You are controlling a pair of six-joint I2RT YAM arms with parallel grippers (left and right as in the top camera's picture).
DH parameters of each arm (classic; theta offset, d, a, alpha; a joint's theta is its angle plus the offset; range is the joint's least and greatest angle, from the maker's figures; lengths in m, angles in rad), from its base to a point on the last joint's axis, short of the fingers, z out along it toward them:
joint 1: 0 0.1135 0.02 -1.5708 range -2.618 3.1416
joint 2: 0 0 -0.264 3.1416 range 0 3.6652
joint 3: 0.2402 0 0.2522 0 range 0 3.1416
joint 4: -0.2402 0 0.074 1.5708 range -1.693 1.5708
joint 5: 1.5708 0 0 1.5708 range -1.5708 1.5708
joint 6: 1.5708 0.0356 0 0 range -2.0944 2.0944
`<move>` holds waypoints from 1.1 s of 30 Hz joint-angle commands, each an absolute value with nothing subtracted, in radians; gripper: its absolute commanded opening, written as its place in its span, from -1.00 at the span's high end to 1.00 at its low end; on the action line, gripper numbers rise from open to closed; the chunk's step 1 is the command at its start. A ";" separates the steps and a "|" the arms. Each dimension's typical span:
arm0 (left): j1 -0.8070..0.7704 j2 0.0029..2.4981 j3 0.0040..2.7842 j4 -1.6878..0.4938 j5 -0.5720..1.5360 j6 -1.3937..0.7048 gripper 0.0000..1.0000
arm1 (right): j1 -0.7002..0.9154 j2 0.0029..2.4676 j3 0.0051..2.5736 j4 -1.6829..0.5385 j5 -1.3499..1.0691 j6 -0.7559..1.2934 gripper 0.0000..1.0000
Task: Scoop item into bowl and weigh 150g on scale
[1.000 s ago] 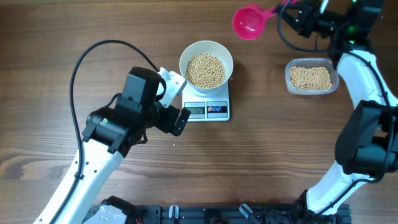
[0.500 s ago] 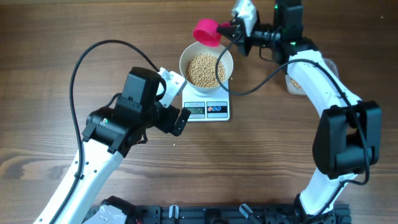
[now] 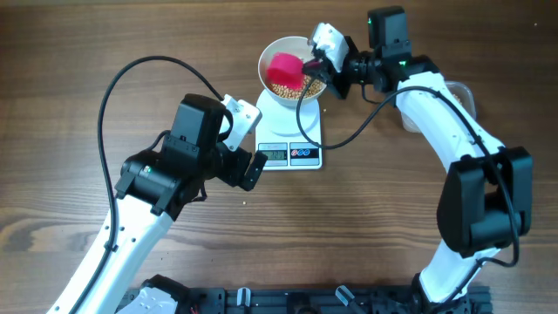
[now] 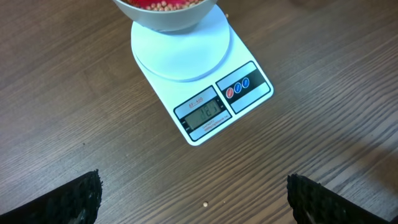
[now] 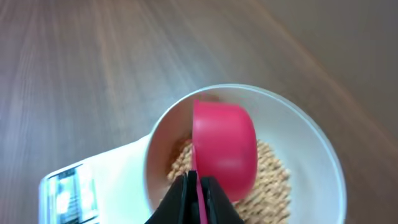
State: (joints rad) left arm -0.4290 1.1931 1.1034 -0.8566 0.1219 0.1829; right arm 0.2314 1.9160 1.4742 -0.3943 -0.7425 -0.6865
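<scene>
- R gripper: jaws are closed tight on the thin handle of the pink scoop. In the wrist view I see the handle pinched between the two black fingers.
- Scoop: the cup is tipped on its side, inside the rim of the bowl and over the beans. I see only its outer wall, not the mouth. I cannot tell if it touches the beans.
- Bowl: white, glossy. It stands on the round plate of the scale, towards the far end of it.
- Beans: a tan pile inside the bowl, approx. half hidden under the scoop in the overhead view.
- Scale: flat, white, about in the middle of the wood table. The display and the round buttons are on its near edge. The display shows digits, but I cannot read them w/ certainty.
- L gripper: jaws are wide apart and hold nothing. It hovers over the table just near-left of the scale, w/ one fingertip in each lower corner of its wrist view.
- One small pale speck, maybe a single bean, lies on the table on the near side of the scale.
- Clear tub: far right, mostly hidden behind the R arm, so its contents are not visible to me.
</scene>
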 commanded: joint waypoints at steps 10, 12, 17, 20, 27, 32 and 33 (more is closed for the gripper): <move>-0.422 1.191 1.106 -0.854 0.130 0.203 -1.00 | 0.257 1.808 1.480 -0.580 -0.852 -0.646 0.91; -0.422 1.191 1.106 -0.854 0.130 0.203 -1.00 | 0.263 1.808 1.480 -0.611 -0.852 -0.647 0.92; -0.422 1.191 1.106 -0.854 0.130 0.203 -1.00 | 0.291 1.807 1.480 -0.653 -0.852 -0.646 0.92; -0.422 1.191 1.106 -0.854 0.130 0.203 -1.00 | 0.295 1.807 1.480 -0.658 -0.852 -0.640 0.91; -0.422 1.191 1.106 -0.854 0.130 0.203 -1.00 | 0.302 1.806 1.480 -0.710 -0.852 -0.599 0.92; -0.422 1.191 1.106 -0.854 0.130 0.203 -1.00 | 0.302 1.806 1.480 -0.702 -0.852 -0.599 0.91; -0.422 1.191 1.106 -0.854 0.130 0.203 -1.00 | 0.302 1.806 1.480 -0.690 -0.852 -0.598 0.91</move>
State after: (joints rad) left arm -0.4290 1.1931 1.1034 -0.8566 0.1219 0.1829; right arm 0.2939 1.8343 1.4742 -0.7082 -0.8116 -0.6136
